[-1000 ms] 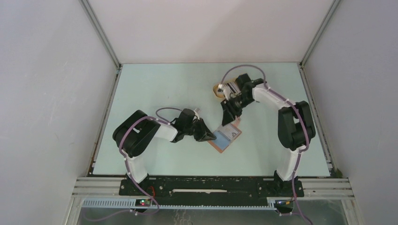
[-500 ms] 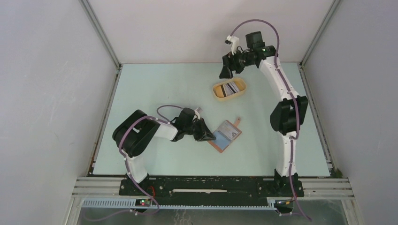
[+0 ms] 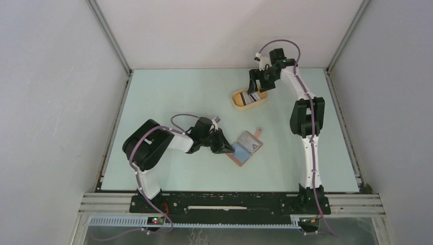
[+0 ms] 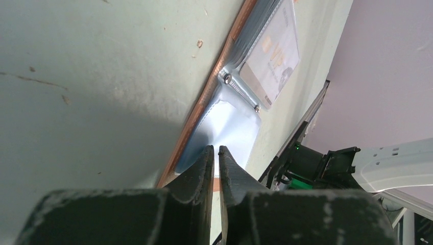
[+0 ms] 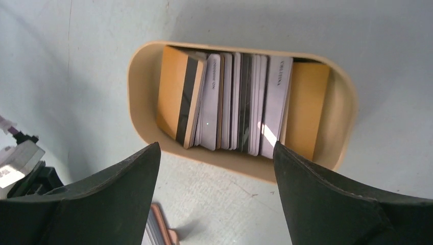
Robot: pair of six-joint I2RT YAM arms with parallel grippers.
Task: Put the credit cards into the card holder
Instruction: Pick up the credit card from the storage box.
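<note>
One card holder [image 3: 246,147], open flat. One card [image 4: 270,61] in its clear pocket. One yellow oval tray [image 5: 140,102]. Credit cards [image 5: 240,102] in tray: roughly ten, packed on edge, exact count unclear. Two arms: left arm [image 3: 153,148], right arm [image 3: 306,117].

No text reads in full. The credit cards [image 5: 240,97] stand on edge in the yellow tray [image 5: 343,109]. The pale card [image 5: 210,97] beside the orange striped card [image 5: 176,97] has a printed line starting "NO", rest unclear. The white card [image 5: 275,97] beside the plain orange card [image 5: 306,107] has dark capitals, maybe "VALU…", not certain. In the card holder [image 4: 204,104], the pocketed card [image 4: 270,58] shows faint orange letters, blurred.
</note>
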